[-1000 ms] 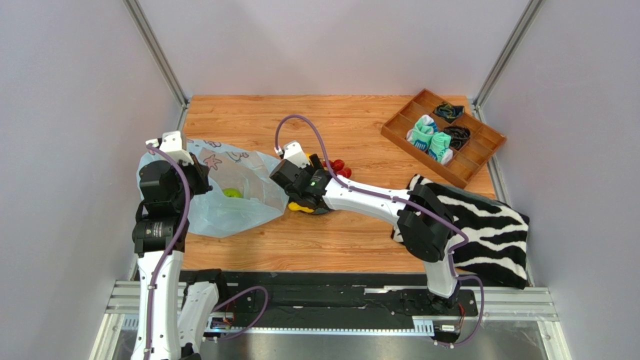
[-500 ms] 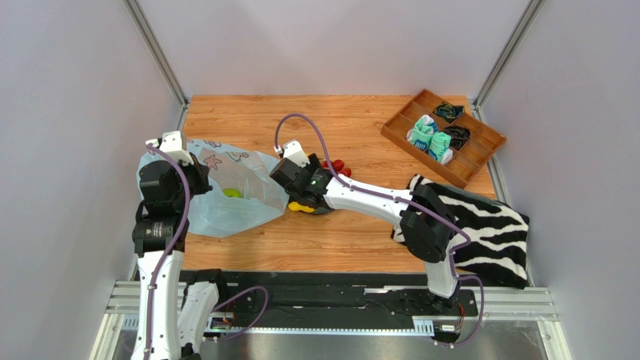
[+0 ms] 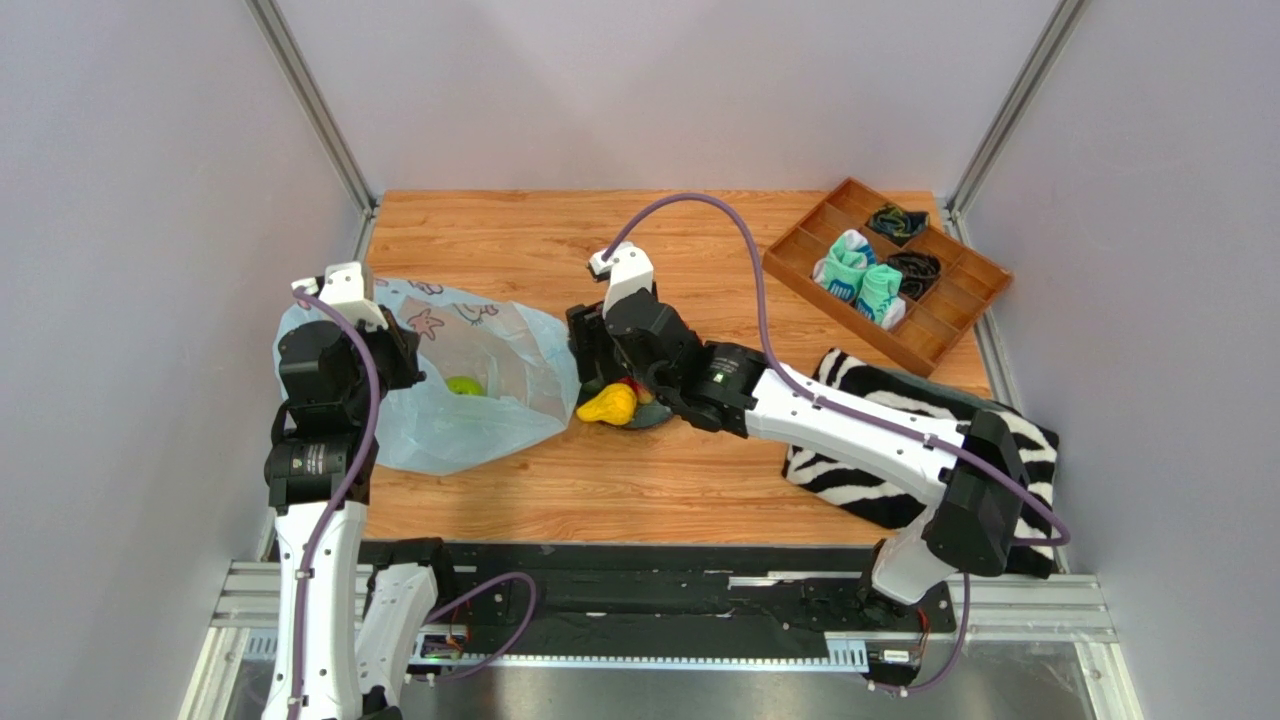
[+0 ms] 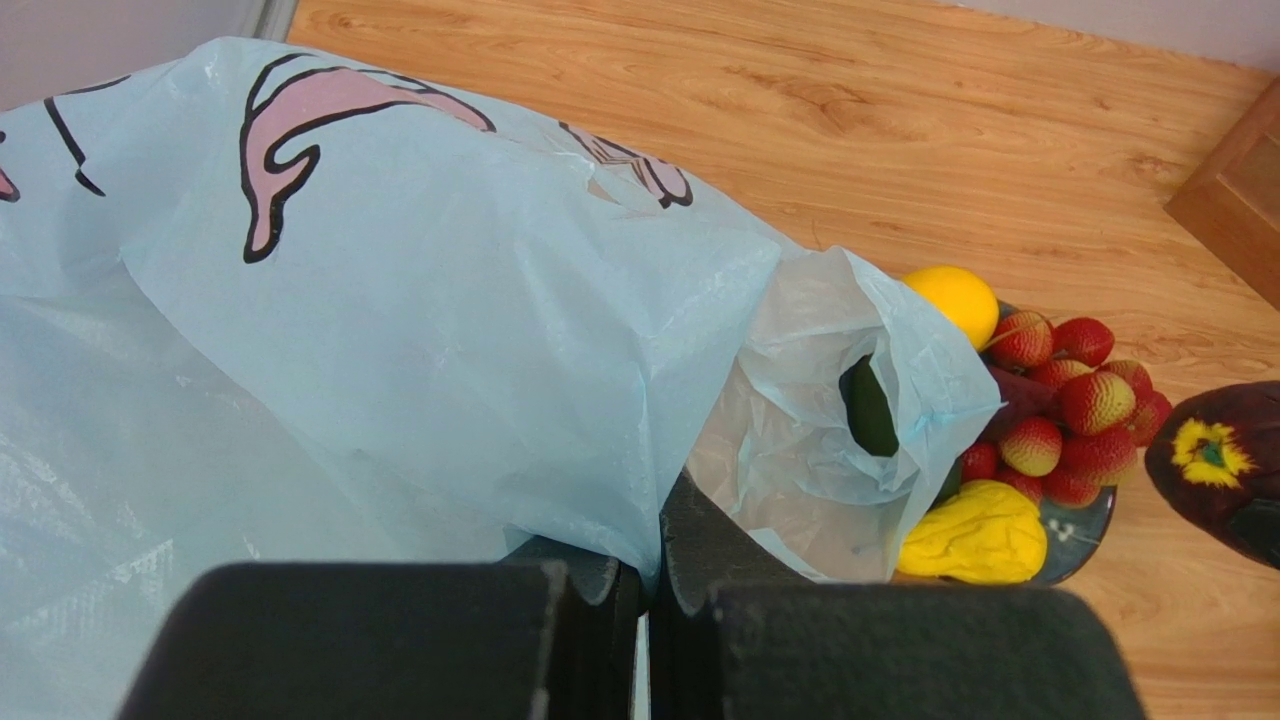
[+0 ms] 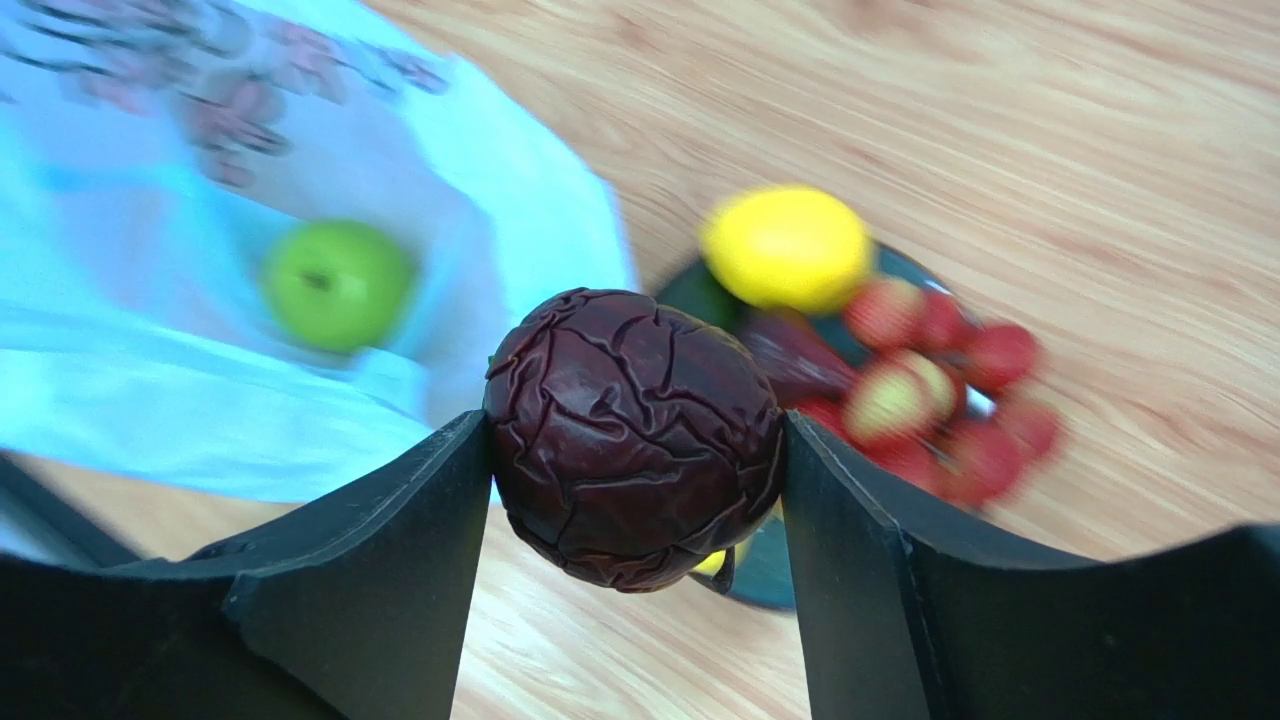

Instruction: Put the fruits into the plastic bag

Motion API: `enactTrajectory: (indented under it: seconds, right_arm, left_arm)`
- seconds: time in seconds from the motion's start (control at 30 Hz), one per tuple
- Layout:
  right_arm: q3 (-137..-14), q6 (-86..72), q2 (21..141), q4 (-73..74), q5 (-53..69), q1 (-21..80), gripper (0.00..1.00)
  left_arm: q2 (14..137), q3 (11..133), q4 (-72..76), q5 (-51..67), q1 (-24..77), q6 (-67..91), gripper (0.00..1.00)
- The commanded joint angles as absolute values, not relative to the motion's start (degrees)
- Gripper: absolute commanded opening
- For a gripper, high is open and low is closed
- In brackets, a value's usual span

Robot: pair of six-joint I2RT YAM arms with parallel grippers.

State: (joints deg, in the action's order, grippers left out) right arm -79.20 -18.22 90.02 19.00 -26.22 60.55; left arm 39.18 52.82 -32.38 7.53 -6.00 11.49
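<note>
The right gripper (image 5: pixel 634 450) is clasping the dark red-purple fruit (image 5: pixel 631 405) between both fingers, hovering over the plate (image 4: pixel 1083 527) beside the plastic bag (image 4: pixel 421 300); the left gripper (image 4: pixel 649 578) is pinching the bag's edge; the green apple (image 5: pixel 337 282) is lying inside.

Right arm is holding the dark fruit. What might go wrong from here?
1. The round dark red fruit sits between the flat fingers of the right gripper, gripped only at its sides; it may slip out in transit.
2. The left gripper pinches only a thin edge of the plastic bag, whose mouth sags; the fruit might land on the film and roll off.
</note>
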Motion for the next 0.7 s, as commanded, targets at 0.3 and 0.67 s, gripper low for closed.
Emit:
enactTrajectory:
  seconds: [0.3, 0.67]
  right_arm:
    - [-102.3, -21.9, 112.5, 12.7, -5.0, 61.1, 0.5]
    - [-116.1, -24.3, 128.2, 14.0, -2.7, 62.5, 0.51]
  left_arm:
    - [38.8, 52.9, -31.1, 9.2, -5.9, 12.5, 0.0]
    - [39.0, 52.9, -30.8, 10.3, -5.9, 12.6, 0.0]
